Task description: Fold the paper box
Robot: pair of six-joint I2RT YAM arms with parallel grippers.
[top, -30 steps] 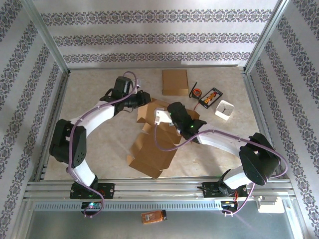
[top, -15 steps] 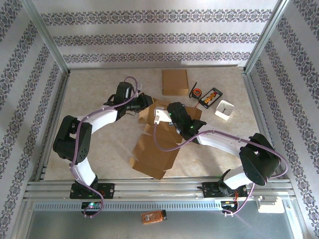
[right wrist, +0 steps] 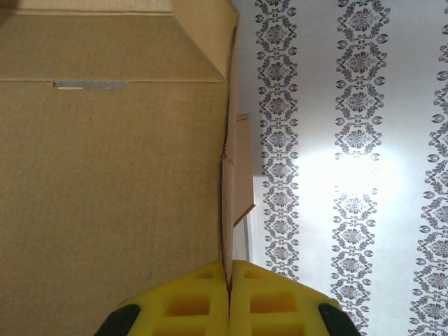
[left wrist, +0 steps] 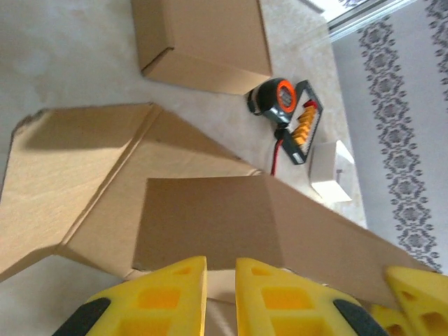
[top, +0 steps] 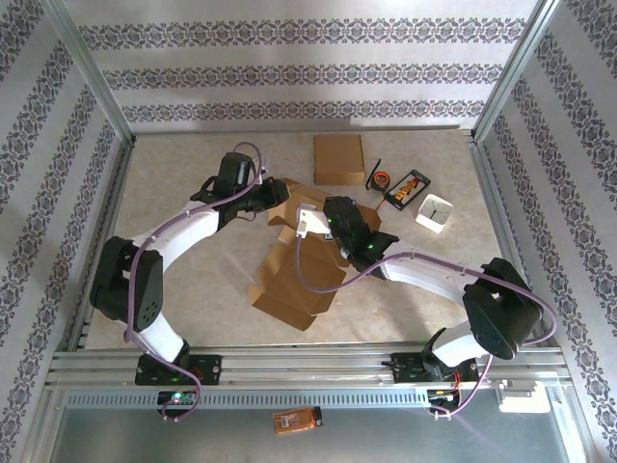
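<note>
The paper box (top: 301,278) is a brown cardboard blank lying partly folded in the middle of the table. My left gripper (top: 278,193) is at its far left flap. In the left wrist view its yellow fingers (left wrist: 175,290) stand a narrow gap apart just short of a raised flap (left wrist: 206,220), with nothing clamped between them. My right gripper (top: 333,214) is over the box's far right part. In the right wrist view it (right wrist: 229,264) is shut on the thin edge of a cardboard panel (right wrist: 112,182), which stands on edge.
A finished folded box (top: 338,159) lies at the back. Right of it are an orange and black tape measure (top: 381,179), a black tray of orange parts (top: 408,188) and a small white box (top: 435,212). Metal frame rails border the table.
The box's near panel has drawn in toward the middle and shifted a little right. The left arm swung forward and back near the far flap. The right gripper kept its grip.
</note>
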